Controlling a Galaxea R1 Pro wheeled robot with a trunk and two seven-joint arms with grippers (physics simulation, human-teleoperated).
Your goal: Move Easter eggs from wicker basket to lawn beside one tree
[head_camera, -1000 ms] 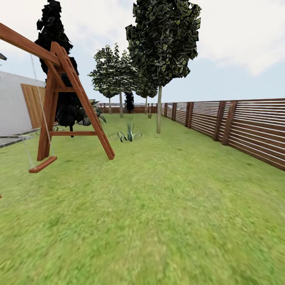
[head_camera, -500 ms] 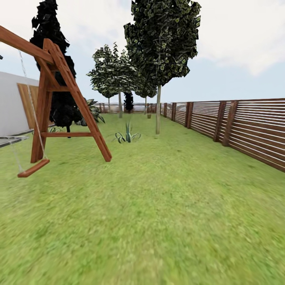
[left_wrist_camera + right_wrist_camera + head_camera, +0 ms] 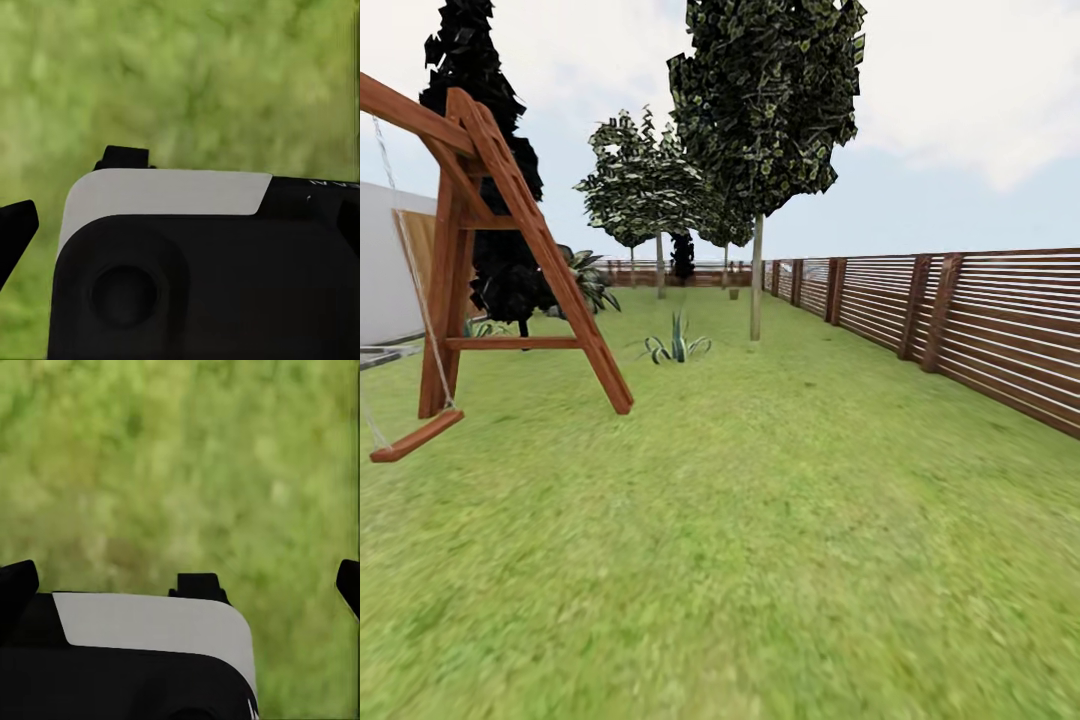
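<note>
**Zero eggs in sight, basket small in the distance — robot in transit across the lawn**

Head view: open lawn (image 3: pixel 760 520) ahead, wooden swing frame (image 3: pixel 510 250) at left with its seat (image 3: pixel 415 436) hanging low, slatted fence (image 3: pixel 980 320) running down the right side. A spiky plant (image 3: pixel 676 345) sits mid-lawn, and just beyond it a tree (image 3: pixel 757 290) with a slim pale trunk and dark leafy crown; more trees and a dark cypress-like one (image 3: pixel 490 170) stand behind the swing.

Change over the last second: the swing frame and seat have slid toward the left edge and sit slightly lower, the whole picture shifting with them. That's camera motion, so the base is moving forward and a bit rightward, not the swing.

Both wrist views show blurred grass under the arm housing. Left gripper (image 3: pixel 180 187): dark finger tips sit at opposite edges of the frame, nothing between, so the fingers read as spread apart. Right gripper (image 3: pixel 180 577): same picture, fingers apart and empty.

My read: nothing is picked yet; the robot is heading toward the wicker basket. It shows far ahead on the lawn, but the three Easter eggs can't be located from here.
</note>
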